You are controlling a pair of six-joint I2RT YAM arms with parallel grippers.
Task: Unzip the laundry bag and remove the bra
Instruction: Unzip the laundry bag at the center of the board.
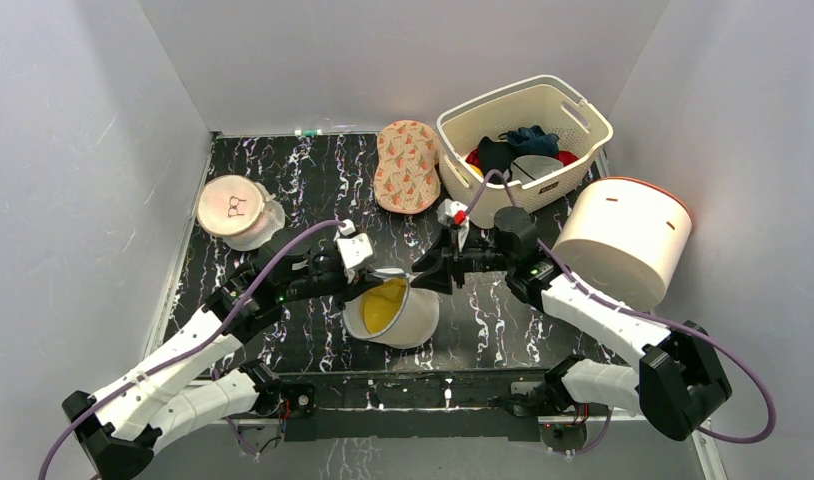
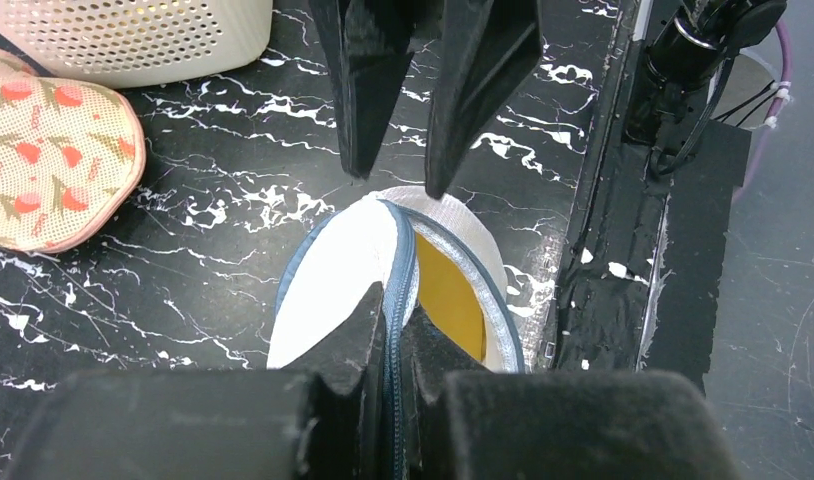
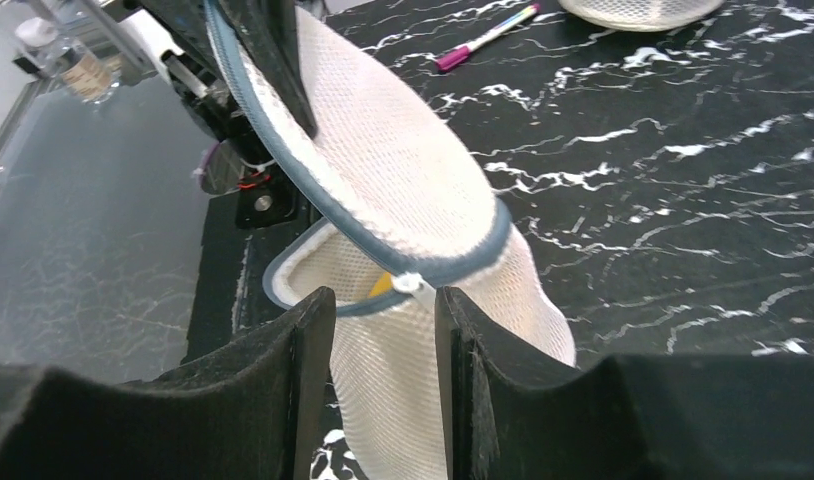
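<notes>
Our left gripper (image 2: 388,328) clamps the lid rim of the laundry bag (image 2: 328,270); the mesh looks soft and light. The zip pull (image 3: 415,284), just ahead of our parted right gripper (image 3: 383,305), seems the best hold.

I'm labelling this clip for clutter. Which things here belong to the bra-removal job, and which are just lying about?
Job: laundry bag, yellow bra inside, left gripper pinching its rim, right gripper open at the zip pull.
Lying about: second round bag, patterned pad, basket of clothes, white drum, pink marker.
</notes>
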